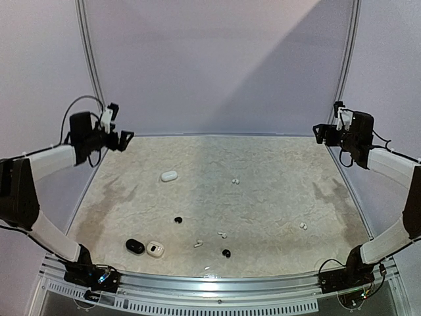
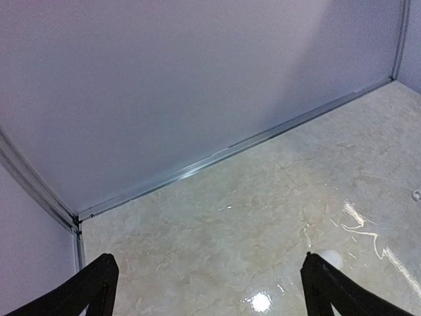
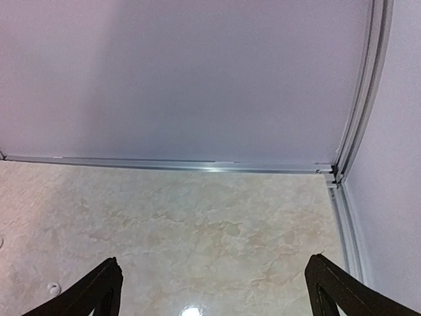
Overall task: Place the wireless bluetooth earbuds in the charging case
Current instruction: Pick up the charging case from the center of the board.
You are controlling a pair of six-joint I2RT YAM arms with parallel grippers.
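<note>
Across the near half of the table (image 1: 276,158) the pieces lie scattered: white earbuds (image 1: 222,234) toward the middle and right, black earbuds (image 1: 226,253) nearer the centre. At near left a black case (image 1: 135,246) sits just beside a seemingly open white case (image 1: 155,249), with a closed white case (image 1: 169,176) farther back. The left gripper (image 1: 118,135) and right gripper (image 1: 325,130) hang spread wide and empty at the far corners, well apart from everything, both already on the move, the left one faster

Left claw fingers (image 2: 99,282) and right claw fingers (image 3: 102,284) partly beyond bottom edges; earbuds (image 1: 222,234) mere specks.
</note>
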